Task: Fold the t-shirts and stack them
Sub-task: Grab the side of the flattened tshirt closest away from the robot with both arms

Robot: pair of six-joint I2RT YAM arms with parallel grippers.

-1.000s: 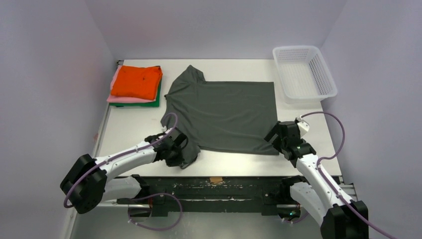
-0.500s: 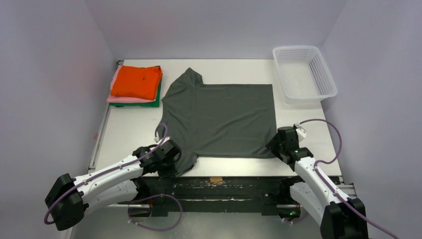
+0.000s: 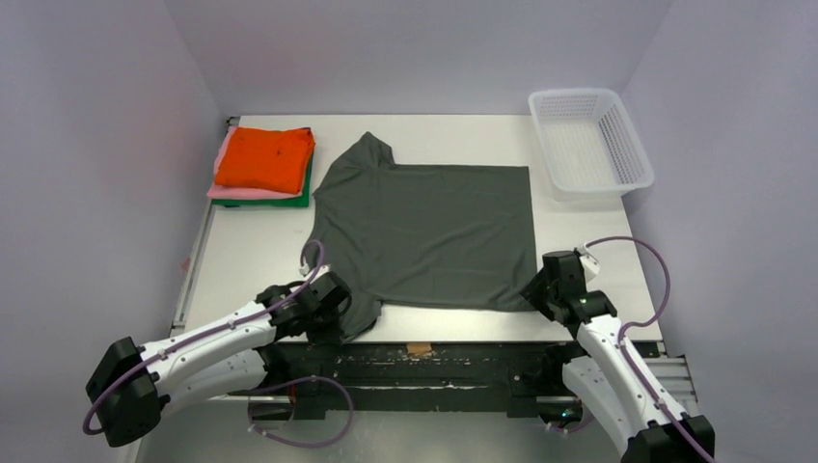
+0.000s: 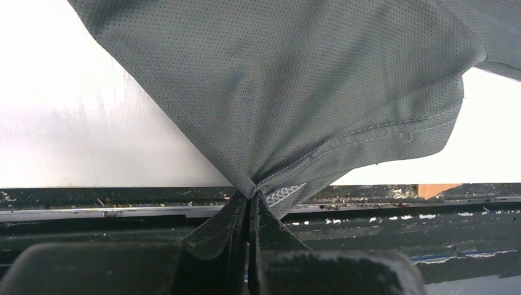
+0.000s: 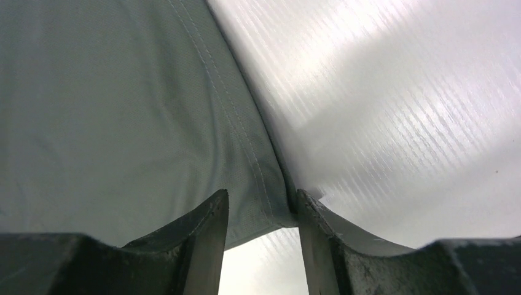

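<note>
White desk (image 3: 241,253), near edge: our left claw (image 4: 249,206) pinches the plain dark grey cloth t-shirt (image 3: 434,231); our right claw (image 5: 261,239), part-spread, straddles its hem corner.

The orange t-shirt (image 3: 265,159) hides most of the pink t-shirt (image 3: 236,193) and green t-shirt (image 3: 305,193).

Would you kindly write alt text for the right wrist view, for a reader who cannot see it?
The stitched corner of a dark grey cloth t-shirt lies between the parted fingers of the right tool, not yet clamped. A glossy white table fills the right side.
</note>
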